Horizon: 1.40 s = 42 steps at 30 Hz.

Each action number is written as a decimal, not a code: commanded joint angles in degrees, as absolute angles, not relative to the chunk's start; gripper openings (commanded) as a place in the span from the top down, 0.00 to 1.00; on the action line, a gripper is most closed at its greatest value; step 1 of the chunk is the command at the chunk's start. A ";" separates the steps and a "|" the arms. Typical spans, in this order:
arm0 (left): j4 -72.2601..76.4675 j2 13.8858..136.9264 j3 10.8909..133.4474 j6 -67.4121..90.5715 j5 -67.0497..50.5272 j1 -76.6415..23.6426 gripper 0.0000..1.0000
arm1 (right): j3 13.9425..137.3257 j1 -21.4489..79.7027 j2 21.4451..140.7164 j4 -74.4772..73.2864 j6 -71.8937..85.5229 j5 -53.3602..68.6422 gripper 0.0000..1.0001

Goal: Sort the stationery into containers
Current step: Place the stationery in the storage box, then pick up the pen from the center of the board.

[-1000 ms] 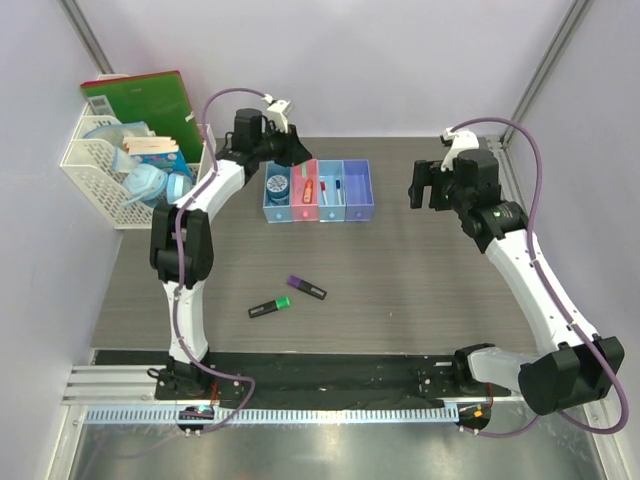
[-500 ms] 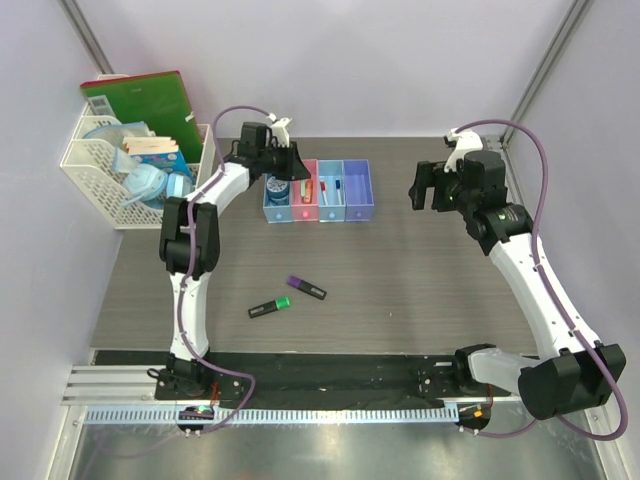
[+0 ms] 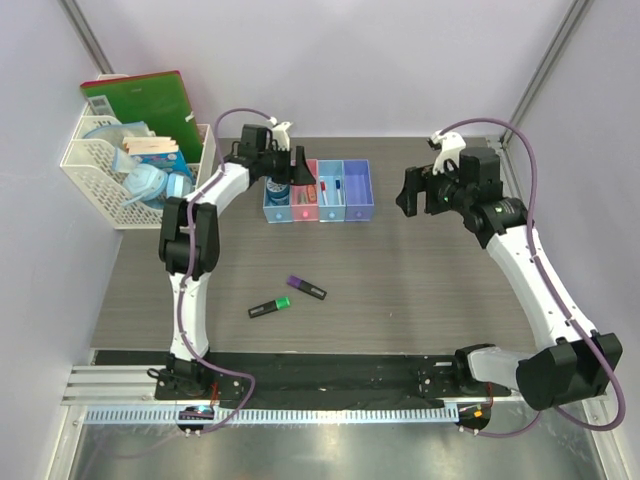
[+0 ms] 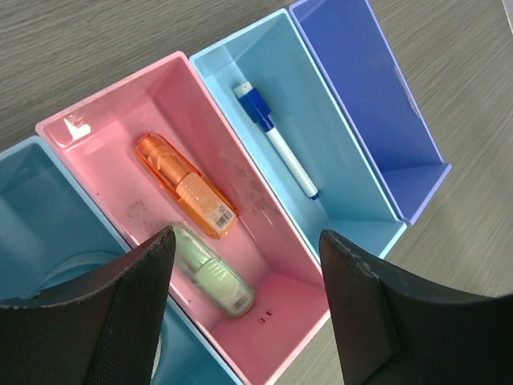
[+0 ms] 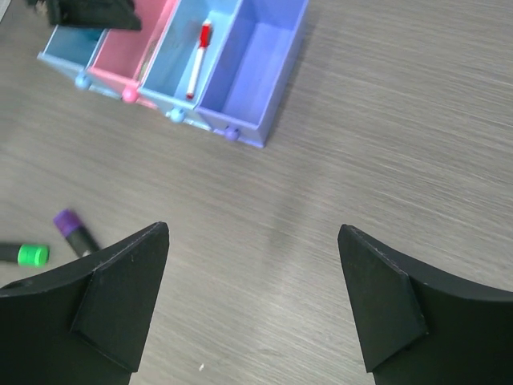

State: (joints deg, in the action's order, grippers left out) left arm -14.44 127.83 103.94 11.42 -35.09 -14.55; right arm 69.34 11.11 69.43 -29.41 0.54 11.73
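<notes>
Over the pink bin (image 4: 112, 152), left gripper (image 4: 244, 241) open and empty: best lift straight up, clear of the pale green pen (image 4: 215, 279); right gripper (image 5: 252, 231) gapes, empty too.

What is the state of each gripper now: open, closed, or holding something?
Left gripper: open, holding nothing, above the pink bin.
Right gripper: open, holding nothing, above the table.

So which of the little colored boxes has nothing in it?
The purple box at the row's end. The pink box holds an orange highlighter and a green pen, the light blue box markers, the blue box a tape roll.
</notes>
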 commanded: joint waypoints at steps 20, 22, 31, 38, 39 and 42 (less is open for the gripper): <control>-35.87 67.69 52.84 -35.15 -26.20 -14.06 0.25 | 72.59 41.83 95.25 -31.73 -9.07 9.33 0.13; -35.25 63.91 48.70 -35.59 -25.32 -14.06 0.26 | 73.47 43.50 97.81 -31.12 -8.35 8.62 0.13; -39.99 54.84 41.40 -37.09 -28.91 -14.06 0.27 | 77.52 49.56 108.36 -27.95 -4.57 4.13 0.16; -37.44 52.47 35.17 -36.30 -27.95 -14.50 0.28 | 81.29 52.55 113.72 -28.39 -3.34 3.87 0.17; -37.35 51.34 34.72 -36.21 -27.34 -14.50 0.28 | 81.56 52.99 114.08 -28.65 -3.34 3.69 0.17; -37.27 49.49 32.88 -35.95 -26.98 -14.50 0.28 | 81.56 54.14 115.22 -28.74 -3.34 3.69 0.20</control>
State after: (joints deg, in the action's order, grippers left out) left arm -38.24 52.64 34.04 -36.27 -27.09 -14.28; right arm 79.50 52.77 113.99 -29.61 -4.32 4.32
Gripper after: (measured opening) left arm 0.719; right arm 0.824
